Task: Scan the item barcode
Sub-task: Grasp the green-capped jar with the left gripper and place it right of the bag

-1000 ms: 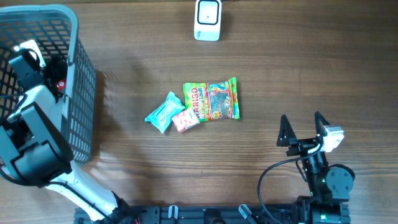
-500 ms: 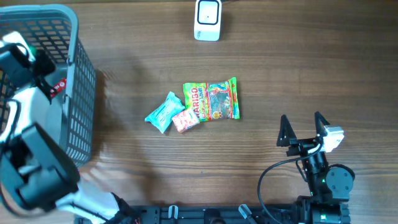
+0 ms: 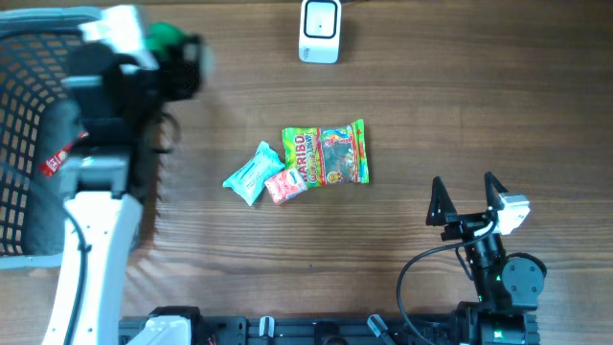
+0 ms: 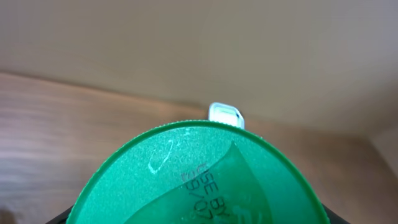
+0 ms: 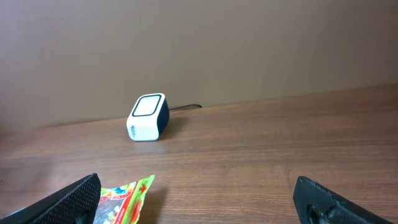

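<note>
From overhead, the left gripper [image 3: 175,56] is seen motion-blurred at the top left, over the right rim of the grey mesh basket [image 3: 24,153]. A green-lidded item [image 3: 165,35] shows at its tip. The blur hides the fingers, but the item seems to be clamped between them, clear of the table [image 3: 479,86]. The white scanner [image 3: 319,31] stands at the far edge, well to the right of the item. At mid-table a Haribo bag [image 3: 326,153] lies flat. A teal packet [image 3: 252,172] and a small pink packet [image 3: 285,184] lie just beside its left end. The right gripper [image 3: 466,196] is parked near the lower right, its fingers spread wide and holding nothing.

In the left wrist view, the lower frame is filled by the green lid, on which "USE BY" print can be read. The scanner is glimpsed just above the lid's rim.

In the right wrist view, the two black fingertips [image 5: 68,199] are set far apart at the bottom corners. The scanner is seen ahead near the wall, and the bag's edge lies at the lower left.
</note>
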Robot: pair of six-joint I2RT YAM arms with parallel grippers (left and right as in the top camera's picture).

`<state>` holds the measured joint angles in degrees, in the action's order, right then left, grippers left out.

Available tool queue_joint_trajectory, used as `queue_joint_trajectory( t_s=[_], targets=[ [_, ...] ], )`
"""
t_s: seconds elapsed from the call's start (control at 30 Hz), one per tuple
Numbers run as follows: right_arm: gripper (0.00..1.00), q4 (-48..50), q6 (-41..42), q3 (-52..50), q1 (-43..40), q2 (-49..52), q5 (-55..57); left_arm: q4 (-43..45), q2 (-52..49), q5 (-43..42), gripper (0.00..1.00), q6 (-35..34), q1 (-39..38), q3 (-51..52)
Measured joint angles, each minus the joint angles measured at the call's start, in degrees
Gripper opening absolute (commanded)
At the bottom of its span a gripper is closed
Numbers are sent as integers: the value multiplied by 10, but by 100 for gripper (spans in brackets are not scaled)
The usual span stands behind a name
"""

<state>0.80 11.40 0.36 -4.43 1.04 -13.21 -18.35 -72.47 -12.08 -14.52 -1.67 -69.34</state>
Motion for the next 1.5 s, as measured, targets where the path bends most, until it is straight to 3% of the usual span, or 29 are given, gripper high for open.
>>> queue_joint_trajectory(
  t_s=[0.23,0.5,0.67,0.7,0.87,1.07,1.23,1.5],
  targets=[
    [100,0,0,0,0,0,0,-38,-148,32,59,-7,-201,0],
    [100,0,0,0,0,0,0,140,-312,30,63,-11,-420,2],
    [100,0,0,0,0,0,0,172,-392,28,68,-11,-466,1],
    [100,0,0,0,0,0,0,171,-407,28,71,-11,-467,2],
    [100,0,0,0,0,0,0,188,-417,53,100,-12,-468,1],
    [100,0,0,0,0,0,0,177,-396,63,100,-10,-463,-7],
    [100,0,0,0,0,0,0,88,-254,116,100,-10,-417,-20],
    [100,0,0,0,0,0,0,-35,-20,159,100,-10,-185,-22]
  ],
)
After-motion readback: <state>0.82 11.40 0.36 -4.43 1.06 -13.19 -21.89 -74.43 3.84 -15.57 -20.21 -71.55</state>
